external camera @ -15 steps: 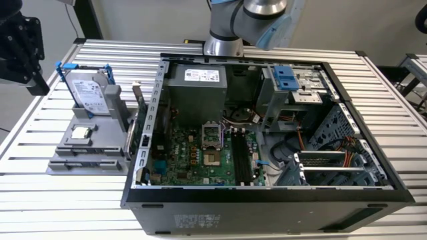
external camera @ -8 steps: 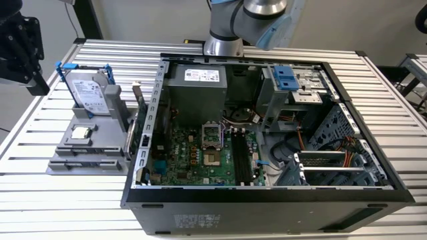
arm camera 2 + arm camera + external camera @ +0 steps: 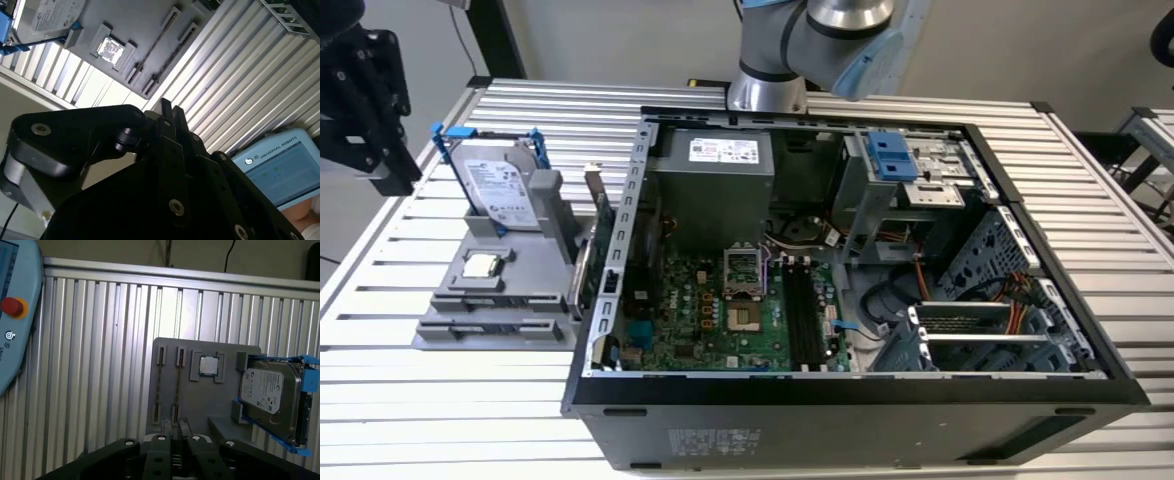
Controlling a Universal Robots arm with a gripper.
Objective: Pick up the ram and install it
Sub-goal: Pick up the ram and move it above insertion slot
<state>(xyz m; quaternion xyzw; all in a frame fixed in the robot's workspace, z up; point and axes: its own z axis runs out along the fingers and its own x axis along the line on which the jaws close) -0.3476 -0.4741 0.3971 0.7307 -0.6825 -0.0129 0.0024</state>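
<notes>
In the exterior view, a ribbed silver aluminium desk (image 3: 400,400) is seen. Toward that view's left it carries a grey plastic holder (image 3: 454,325). A silver hard drive with blue rails (image 3: 494,185) is stood on edge in the holder, and a small square silver processor chip (image 3: 480,265) is seated flat in front of the drive. Just beside the holder, to the exterior view's right, an open black tower computer case (image 3: 854,395) is laid on its side. Inside it a green motherboard (image 3: 707,320) with long black memory slots (image 3: 803,310) is exposed. A blue-and-white hand-held control tablet with a red button (image 3: 15,315) is seen in the first wrist view, well apart from the holder.

The ram (image 3: 178,385) is seen edge-on in the first wrist view as a long, narrow, thin dark stick. It is held in the holder's end clips, with a second stick like it (image 3: 160,385) just beside it. Both are set on the side of the processor chip away from the hard drive.

The arm's silver-and-blue base joint (image 3: 774,60) is mounted behind the case. The black pincer (image 3: 175,426) is pointed toward the holder's edge near the sticks' ends. Its fingers (image 3: 167,107) are drawn together, and nothing is held. It is well above the ram.
</notes>
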